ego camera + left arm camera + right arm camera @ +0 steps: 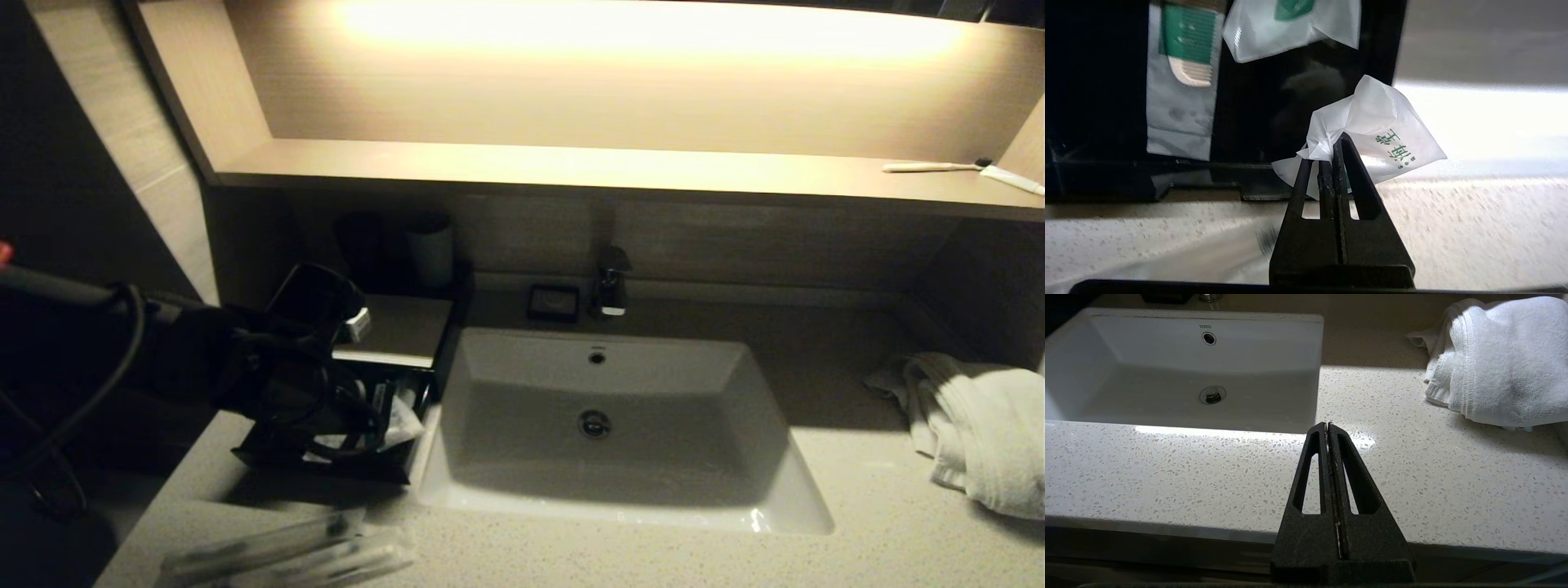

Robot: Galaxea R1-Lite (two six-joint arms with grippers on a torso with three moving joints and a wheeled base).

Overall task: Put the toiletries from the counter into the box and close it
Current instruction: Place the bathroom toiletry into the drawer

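The black box stands left of the basin with its drawer pulled out toward me. My left gripper hangs over the drawer's front corner by the basin, shut on a white sachet with green marks. A wrapped comb and another sachet lie in the drawer. Long slim wrapped sticks lie on the counter in front of the box. My right gripper is shut and empty, high over the counter's front edge right of the basin.
The white basin fills the middle, with a tap and a small black dish behind it. A pale cup stands behind the box. A white towel is heaped at the right. A toothbrush lies on the lit shelf.
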